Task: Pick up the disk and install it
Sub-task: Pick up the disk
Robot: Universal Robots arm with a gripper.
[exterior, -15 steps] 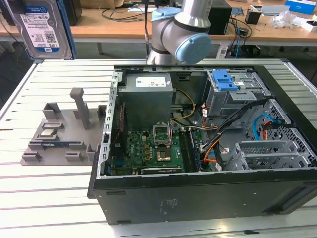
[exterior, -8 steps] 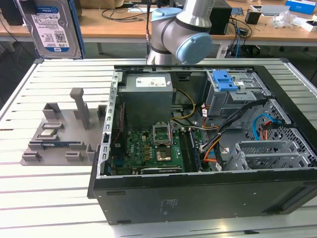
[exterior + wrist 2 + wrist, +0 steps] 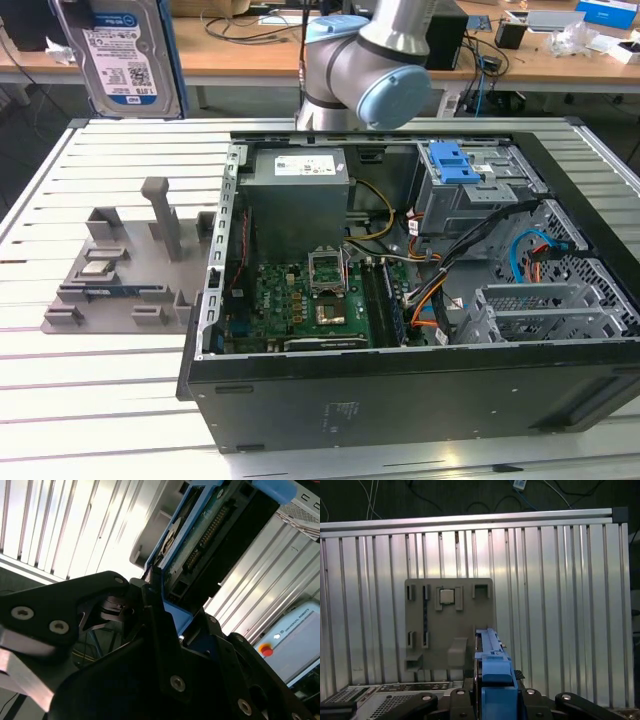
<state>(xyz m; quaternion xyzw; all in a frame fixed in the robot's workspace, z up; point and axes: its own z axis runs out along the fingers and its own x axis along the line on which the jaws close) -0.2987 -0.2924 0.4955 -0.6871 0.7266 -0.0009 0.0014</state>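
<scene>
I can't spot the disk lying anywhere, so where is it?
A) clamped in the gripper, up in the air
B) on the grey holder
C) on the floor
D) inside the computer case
A: in the first wrist view the gripper is shut on the blue frame of the disk, and in the exterior view the disk hangs above the table at that view's left.

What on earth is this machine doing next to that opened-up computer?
A robot arm is working on fitting a hard drive into a computer. Its pincer is clamped on the disk, a silver drive in a blue frame, holding it in the air above the grey holder on the slatted table. The open computer case lies beside the holder, and the disk is not in it yet.
</scene>
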